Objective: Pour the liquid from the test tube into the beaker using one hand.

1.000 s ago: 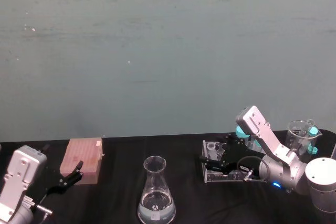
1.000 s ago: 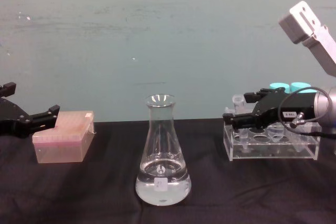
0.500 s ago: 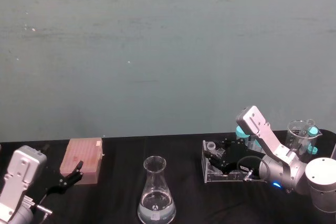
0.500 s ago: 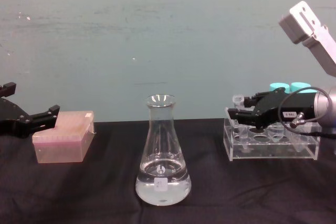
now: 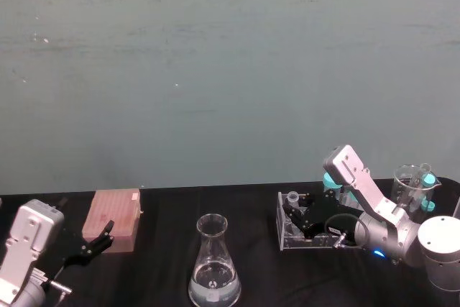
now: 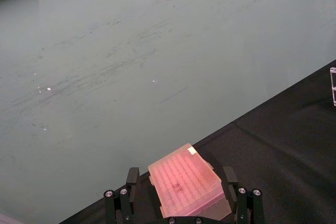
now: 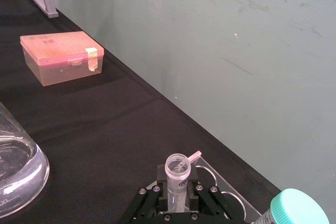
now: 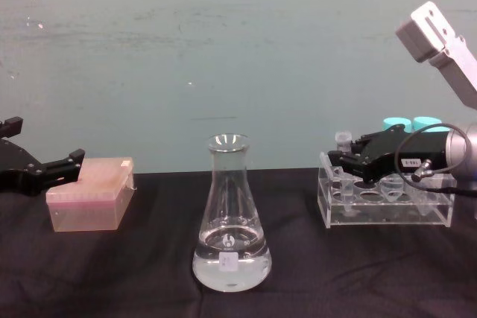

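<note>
I can read nothing: the beaker's [image 8: 231, 214] white label [image 8: 228, 261] and my right gripper's [image 8: 344, 160] sticker [image 8: 409, 161] are too small.

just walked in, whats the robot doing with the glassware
The right gripper has its fingers shut on a small test tube, upright at the end of the clear rack nearest the flask. Whether the tube has cleared its hole is hard to tell. The conical flask stands mid-table with clear liquid in its base. The left gripper hangs open by the pink box, idle.
</note>
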`<state>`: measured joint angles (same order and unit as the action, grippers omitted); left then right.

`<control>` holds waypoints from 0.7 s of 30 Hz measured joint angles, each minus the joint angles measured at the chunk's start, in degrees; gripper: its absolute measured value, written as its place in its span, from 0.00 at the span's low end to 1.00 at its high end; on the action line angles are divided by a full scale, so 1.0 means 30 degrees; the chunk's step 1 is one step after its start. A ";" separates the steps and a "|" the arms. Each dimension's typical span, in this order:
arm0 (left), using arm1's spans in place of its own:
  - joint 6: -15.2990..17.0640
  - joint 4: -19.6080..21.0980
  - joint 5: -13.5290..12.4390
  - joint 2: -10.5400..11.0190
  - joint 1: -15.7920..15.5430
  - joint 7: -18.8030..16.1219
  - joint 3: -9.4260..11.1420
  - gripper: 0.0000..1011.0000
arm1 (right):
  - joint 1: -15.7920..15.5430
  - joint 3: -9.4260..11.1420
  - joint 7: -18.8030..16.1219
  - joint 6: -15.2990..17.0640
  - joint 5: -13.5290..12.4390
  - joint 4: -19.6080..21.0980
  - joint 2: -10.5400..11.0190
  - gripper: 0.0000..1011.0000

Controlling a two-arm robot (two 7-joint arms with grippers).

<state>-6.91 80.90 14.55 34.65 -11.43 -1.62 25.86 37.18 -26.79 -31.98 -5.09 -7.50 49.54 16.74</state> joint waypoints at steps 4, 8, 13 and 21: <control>-0.0001 0.0000 0.0000 0.0000 0.0000 0.0001 0.0000 0.99 | -0.0001 0.0002 -0.0001 0.0000 0.0001 0.0000 0.0001 0.20; 0.0000 0.0000 -0.0001 0.0000 0.0000 0.0001 0.0001 0.99 | 0.0000 0.0002 0.0000 -0.0001 0.0001 0.0000 0.0001 0.20; -0.0001 0.0000 -0.0001 -0.0001 0.0000 0.0000 0.0001 0.99 | -0.0179 0.0050 -0.0001 -0.0003 0.0011 0.0516 0.0141 0.20; 0.0000 0.0000 0.0000 0.0000 -0.0001 0.0001 0.0000 0.99 | -0.0628 0.0306 -0.0001 0.0020 -0.0165 0.1952 0.0525 0.20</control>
<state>-6.91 80.89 14.55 34.65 -11.43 -1.62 25.86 35.30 -25.87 -31.98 -5.03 -7.99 55.40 18.32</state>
